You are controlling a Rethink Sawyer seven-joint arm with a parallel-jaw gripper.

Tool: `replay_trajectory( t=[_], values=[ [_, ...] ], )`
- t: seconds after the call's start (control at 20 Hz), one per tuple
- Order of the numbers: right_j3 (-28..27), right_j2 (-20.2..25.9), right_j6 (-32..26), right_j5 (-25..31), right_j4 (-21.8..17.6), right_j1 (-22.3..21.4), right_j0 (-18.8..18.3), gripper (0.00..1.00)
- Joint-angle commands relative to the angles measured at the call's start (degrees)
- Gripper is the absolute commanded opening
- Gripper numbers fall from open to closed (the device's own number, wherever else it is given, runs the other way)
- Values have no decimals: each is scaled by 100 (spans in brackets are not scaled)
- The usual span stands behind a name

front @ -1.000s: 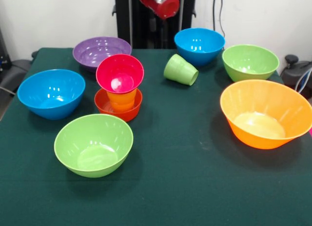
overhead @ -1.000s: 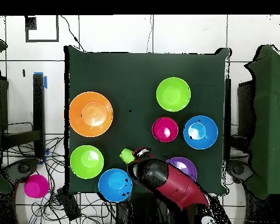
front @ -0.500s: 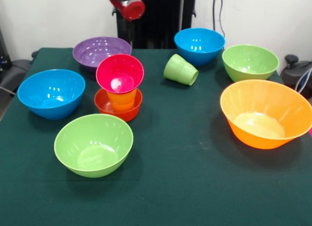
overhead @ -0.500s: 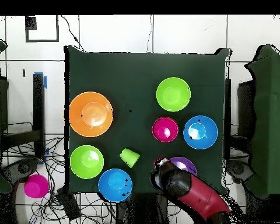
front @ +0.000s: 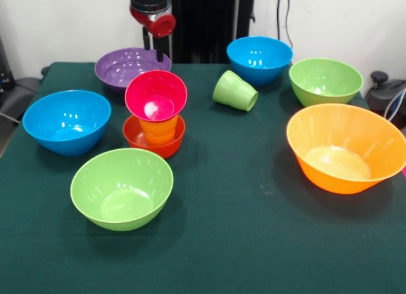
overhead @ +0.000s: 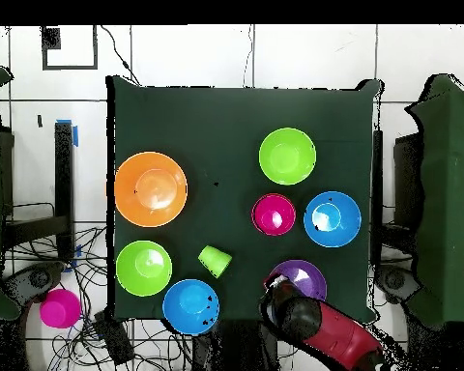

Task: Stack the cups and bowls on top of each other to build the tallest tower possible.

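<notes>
- We see the tower [front: 155,113] left of centre on the green table [front: 241,230]: a small red-orange bowl [front: 154,136] at the bottom, an orange cup [front: 157,129] standing in it, and a magenta bowl [front: 156,95] on top, tilted toward the camera.
- Around it, in the front view, sit a blue bowl [front: 66,120] to the left, a light green bowl [front: 122,187] in front, and the shallow purple bowl [front: 130,68] just behind.
- The light green cup [front: 235,91] lies on its side, apart from the tower, with a second blue bowl [front: 259,59] behind it.
- Further right stand another light green bowl [front: 325,80] and the largest orange bowl [front: 346,147], well apart from the tower.
- A magenta object [overhead: 59,307] lies off the table in the overhead view.
- The arm comes down at the purple bowl's rim; the gripper [front: 153,40] hangs just above that bowl, behind the tower.
- The gripper is spread wide open; it holds nothing we can see.
</notes>
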Motion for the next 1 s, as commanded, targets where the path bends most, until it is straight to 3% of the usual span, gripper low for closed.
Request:
replay_trajectory(
  t=[0.05, 0.4, 0.75, 1.0],
  values=[
    [50, 702, 391, -421, -326, 450, 135, 100],
    [94, 738, 513, -328, -216, 373, 226, 100],
    [125, 828, 442, -409, -314, 483, 64, 100],
    [-249, 779, 272, -617, -515, 1022, -121, 100]
  ],
)
